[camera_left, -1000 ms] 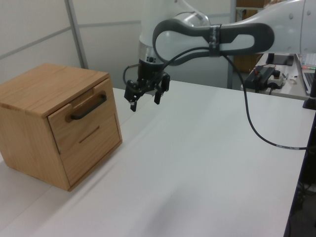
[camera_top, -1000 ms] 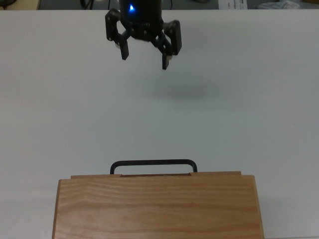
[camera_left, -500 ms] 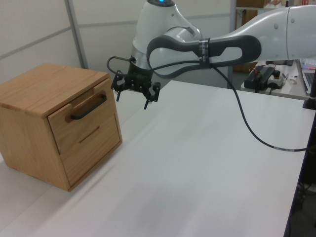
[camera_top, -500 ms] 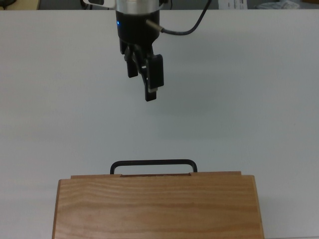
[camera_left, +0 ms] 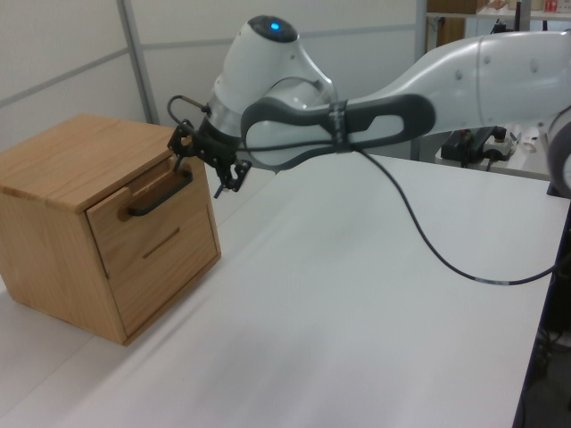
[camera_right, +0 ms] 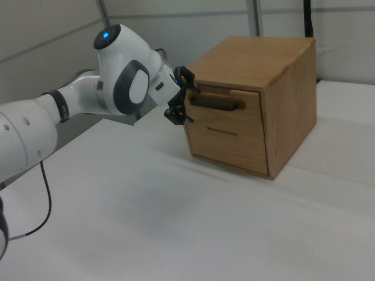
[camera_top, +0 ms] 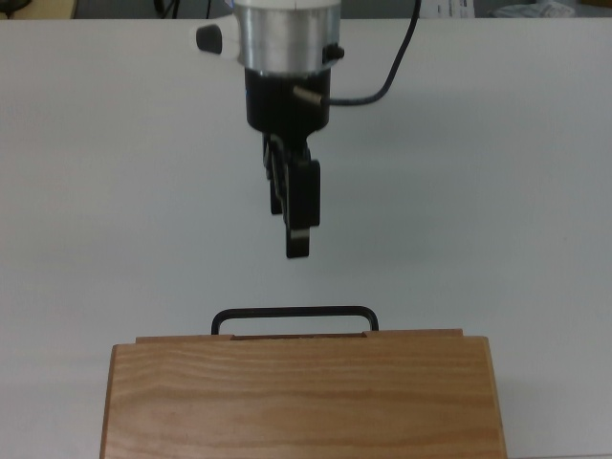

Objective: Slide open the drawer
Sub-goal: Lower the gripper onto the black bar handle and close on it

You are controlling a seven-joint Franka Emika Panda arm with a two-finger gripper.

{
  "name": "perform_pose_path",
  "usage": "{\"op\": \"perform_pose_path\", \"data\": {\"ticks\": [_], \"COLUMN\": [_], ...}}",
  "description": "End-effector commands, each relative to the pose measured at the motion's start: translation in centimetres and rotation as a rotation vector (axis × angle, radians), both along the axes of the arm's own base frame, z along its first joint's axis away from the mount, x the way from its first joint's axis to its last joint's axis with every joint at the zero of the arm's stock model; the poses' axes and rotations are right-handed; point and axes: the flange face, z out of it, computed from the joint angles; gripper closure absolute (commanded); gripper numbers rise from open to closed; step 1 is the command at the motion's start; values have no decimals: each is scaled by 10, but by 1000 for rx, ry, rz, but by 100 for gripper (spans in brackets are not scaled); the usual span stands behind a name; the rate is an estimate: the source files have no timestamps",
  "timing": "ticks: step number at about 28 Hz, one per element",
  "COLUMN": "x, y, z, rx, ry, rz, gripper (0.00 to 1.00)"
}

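**One gripper level with the drawer's handle, not touching it**

One wooden cabinet [camera_top: 304,397] fills the bottom of the top view, and everything else is placed from it. The drawer [camera_left: 152,214] sits in the cabinet's upper front, its wood panel flush with the cabinet face, so it is shut. Its thin black bar handle [camera_top: 295,316] stands out from the panel over the white table [camera_top: 497,191]. Below the drawer in the left view the cabinet front shows a second panel with a short groove.

Just beyond the handle, away from the cabinet, hangs the gripper [camera_top: 299,247], pointing at the handle with a strip of bare table between them in the top view. In the left view its two fingers are spread apart, one above the other, at the handle's height [camera_left: 202,160]. The right view shows the gripper [camera_right: 180,96] close to the drawer's front.

Farther from the cabinet, the arm [camera_left: 375,120] stretches back across the table, a black cable [camera_left: 428,250] drooping from it.
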Motion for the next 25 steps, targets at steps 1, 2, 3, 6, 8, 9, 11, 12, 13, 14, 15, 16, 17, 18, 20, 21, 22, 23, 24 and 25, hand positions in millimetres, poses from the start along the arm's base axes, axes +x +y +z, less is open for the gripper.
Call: {"op": "perform_pose_path", "data": {"ticks": [1, 2, 3, 6, 8, 9, 11, 12, 13, 14, 15, 16, 17, 18, 20, 21, 22, 23, 24, 25], "x": [30, 33, 34, 41, 44, 46, 50, 50, 51, 53, 55, 56, 57, 57, 57, 57, 57, 57, 56, 56], "y": [11, 15, 18, 19, 20, 20, 21, 24, 25, 25, 24, 24, 24, 24, 29, 29, 29, 31, 31, 31], "z": [-11, -13, -14, -25, -28, -31, -40, -42, -44, -46, -47, -47, -48, -50, -51, -51, -52, -52, -53, -53], "rx": [-1, -5, -7, -26, -31, -33, -48, -52, -56, -58, -57, -58, -61, -67, -84, -88, -89, -88, -88, -89], "ry": [-77, -87, -94, -100, -102, -100, -95, -97, -96, -97, -102, -104, -105, -104, -106, -107, -106, -106, -105, -106], "rz": [-8, 0, 5, 11, 9, 6, 7, 12, 13, 10, 6, 3, 3, 4, 15, 15, 16, 16, 14, 13], "gripper": [5, 5, 5, 10, 11, 12, 16, 18, 19, 22, 28, 32, 38, 44, 61, 67, 72, 77, 86, 91]}}
